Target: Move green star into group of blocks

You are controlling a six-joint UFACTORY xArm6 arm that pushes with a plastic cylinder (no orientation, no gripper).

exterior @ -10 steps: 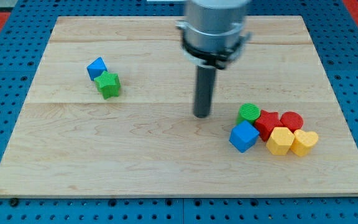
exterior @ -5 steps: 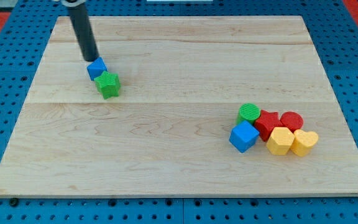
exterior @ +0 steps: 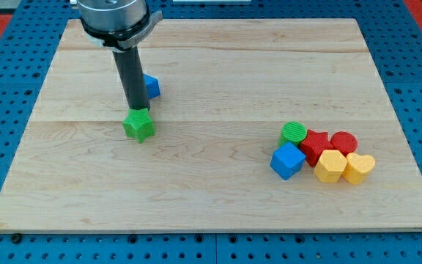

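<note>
The green star [exterior: 139, 125] lies on the wooden board [exterior: 211, 176] left of centre. My tip [exterior: 135, 109] stands right at the star's top edge, touching or nearly touching it. A small blue block [exterior: 151, 86] sits just to the right of the rod, partly hidden behind it. The group of blocks lies at the view's right: a green cylinder [exterior: 294, 132], a blue cube [exterior: 288, 160], a red star-like block [exterior: 315, 144], a red cylinder [exterior: 343, 142], a yellow hexagon-like block [exterior: 330, 166] and a yellow heart-like block [exterior: 359, 167].
The board rests on a blue pegboard [exterior: 6, 88] that surrounds it on all sides. The arm's grey body [exterior: 113, 15] hangs over the board's top left.
The rod swung from the board's centre to the top left, then came down behind the star. The green star slid down and slightly right; the blue block shifted right.
</note>
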